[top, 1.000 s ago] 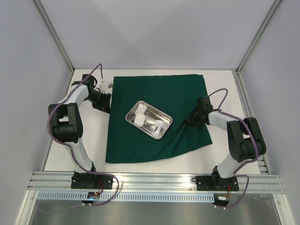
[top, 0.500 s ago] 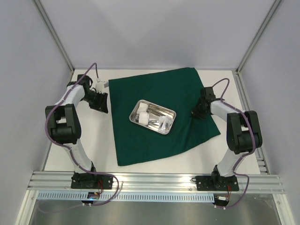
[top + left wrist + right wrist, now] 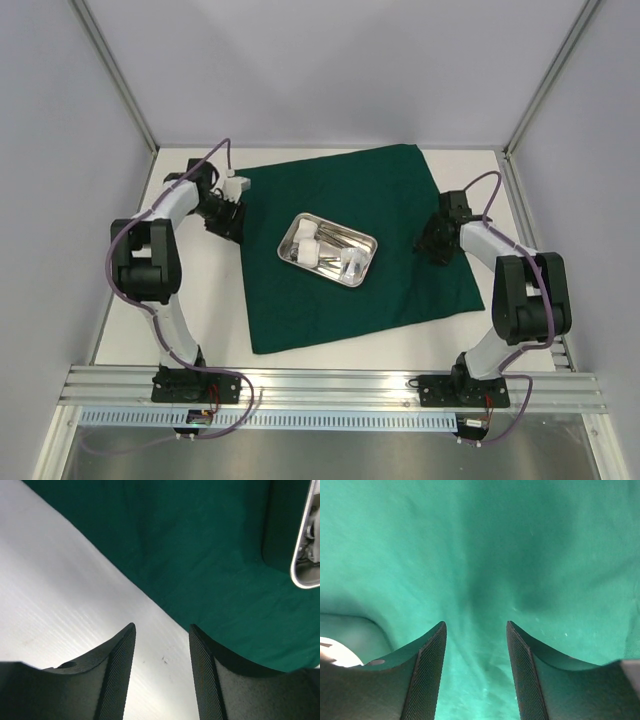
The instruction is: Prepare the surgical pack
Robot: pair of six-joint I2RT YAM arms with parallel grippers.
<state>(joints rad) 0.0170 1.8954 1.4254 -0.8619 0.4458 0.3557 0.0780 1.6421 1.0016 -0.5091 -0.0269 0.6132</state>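
Right pincer (image 3: 476, 626) agape, tray (image 3: 286, 237) holding gauze (image 3: 303, 254) (instruments (image 3: 338, 238) too)

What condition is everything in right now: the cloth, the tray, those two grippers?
Green cloth: spread out flat on the table, not folded.
Steel tray: upright on the cloth, holding gauze and instruments.
Left gripper: open, empty, at the cloth's left edge.
Right gripper: open, empty, over the cloth.
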